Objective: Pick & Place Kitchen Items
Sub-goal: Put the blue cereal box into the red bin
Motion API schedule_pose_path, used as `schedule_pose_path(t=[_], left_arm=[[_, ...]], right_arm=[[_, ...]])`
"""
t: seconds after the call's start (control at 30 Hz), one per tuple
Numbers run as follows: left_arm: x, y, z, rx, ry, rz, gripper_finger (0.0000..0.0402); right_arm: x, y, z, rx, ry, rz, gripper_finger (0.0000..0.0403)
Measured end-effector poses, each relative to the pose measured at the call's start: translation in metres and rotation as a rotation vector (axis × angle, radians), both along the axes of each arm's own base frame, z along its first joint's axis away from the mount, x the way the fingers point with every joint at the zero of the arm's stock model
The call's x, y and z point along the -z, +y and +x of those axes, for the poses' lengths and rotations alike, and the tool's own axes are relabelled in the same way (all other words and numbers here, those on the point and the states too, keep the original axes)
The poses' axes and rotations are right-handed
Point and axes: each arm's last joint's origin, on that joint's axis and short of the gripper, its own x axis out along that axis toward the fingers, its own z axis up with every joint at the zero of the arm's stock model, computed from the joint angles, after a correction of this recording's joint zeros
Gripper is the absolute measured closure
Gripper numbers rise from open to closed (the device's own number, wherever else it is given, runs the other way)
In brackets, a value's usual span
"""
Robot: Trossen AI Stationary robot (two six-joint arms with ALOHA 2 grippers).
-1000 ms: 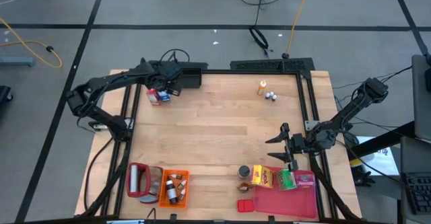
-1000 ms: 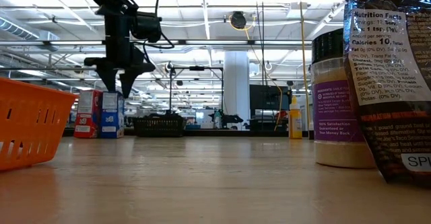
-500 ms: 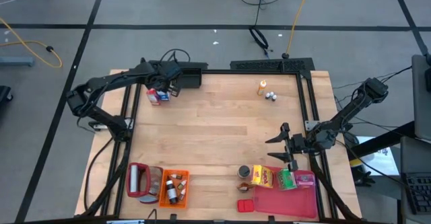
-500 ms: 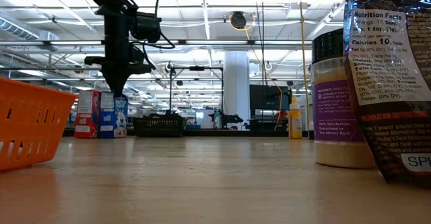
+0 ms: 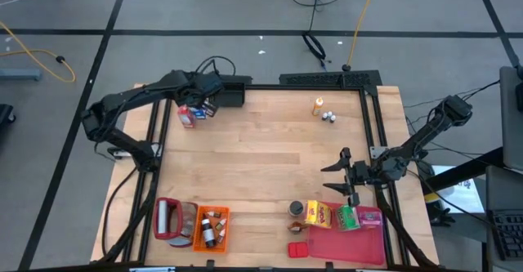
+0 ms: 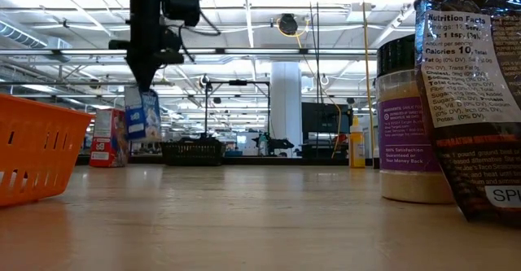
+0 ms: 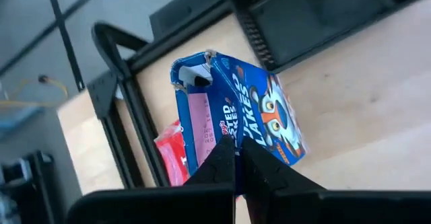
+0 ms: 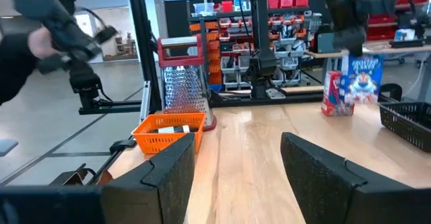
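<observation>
Left gripper (image 6: 143, 82) pinching the top edge of a blue Frosted Flakes box (image 7: 252, 116), fingers fully closed on thin glossy cardboard. Box (image 6: 142, 115) hanging tilted, clear of the wood, at the far left corner of the table. Red cereal box (image 6: 107, 137) standing upright on the table just beside and below it, also showing as a red slab (image 7: 172, 155) behind the blue one.

Right gripper (image 5: 343, 176) waiting with fingers half open, gripping nothing, hovering near the right edge just above the row of boxes. Blunt dark fingers (image 8: 323, 170) showing matte plastic.

Table (image 5: 270, 158) showing pale planked wood, black metal frame around it. Black mesh basket (image 6: 191, 151) sitting at the far edge.

Orange slotted plastic crate (image 5: 210, 227) holding several small white-capped bottles. Metal box grater (image 5: 167, 217) standing upright beside the crate. Flat pink-red tray (image 5: 347, 243) lying near the right corner; yellow box (image 5: 319, 214), green box (image 5: 347, 217) and pink box (image 5: 370, 218) lining its far edge. Clear spice jar with a black lid just left of the yellow box. Orange bottle (image 5: 317, 105) and three tiny white-capped bottles (image 5: 328, 117) standing at the far side.
</observation>
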Motion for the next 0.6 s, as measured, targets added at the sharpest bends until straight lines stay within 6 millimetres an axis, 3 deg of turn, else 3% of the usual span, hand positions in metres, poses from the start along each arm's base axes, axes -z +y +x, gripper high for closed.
schedule_pose_path(t=[0.2,0.33,0.6], left_arm=[[-0.03,-0.028,0.017,0.161,0.0,0.067,0.0401],[-0.047,-0.058,0.032,0.33,-0.039,0.104,0.0401],[-0.06,-0.118,0.057,0.664,-0.146,0.156,0.0402]], right_arm=[[0.001,-0.003,0.002,0.019,0.013,0.012,0.0193],[0.001,-0.003,0.002,0.021,0.013,0.018,0.0193],[0.001,-0.003,0.002,0.021,0.01,0.023,0.0193]])
